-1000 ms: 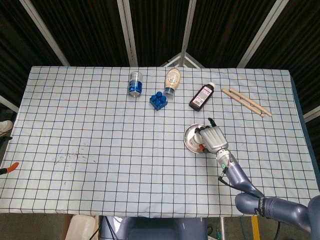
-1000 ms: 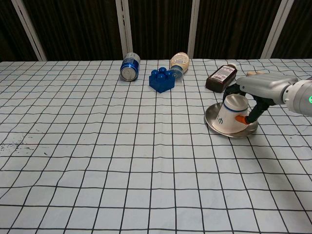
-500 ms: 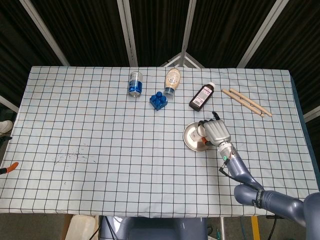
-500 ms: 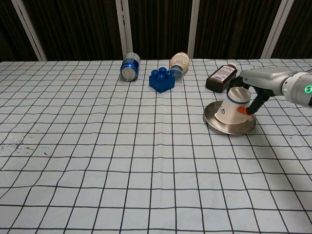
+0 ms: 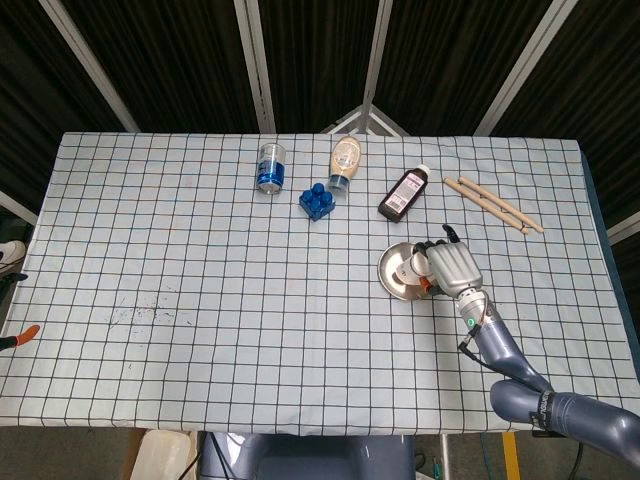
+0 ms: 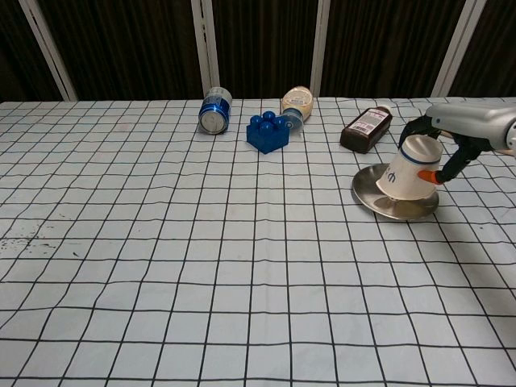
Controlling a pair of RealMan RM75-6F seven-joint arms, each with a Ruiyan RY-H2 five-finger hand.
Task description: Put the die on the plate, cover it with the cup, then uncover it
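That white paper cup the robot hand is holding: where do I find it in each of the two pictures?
Head view: the cup sits right of centre, on the metal plate, gripped by the right hand.
Chest view: the cup is at the right edge, tilted over the plate.
Shared landmark: the brown bottle just beyond.

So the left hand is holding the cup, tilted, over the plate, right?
Not quite: it is the right hand that holds the cup, tilted, over the plate. The chest view shows it; the left hand appears only at the far left edge of the head view.
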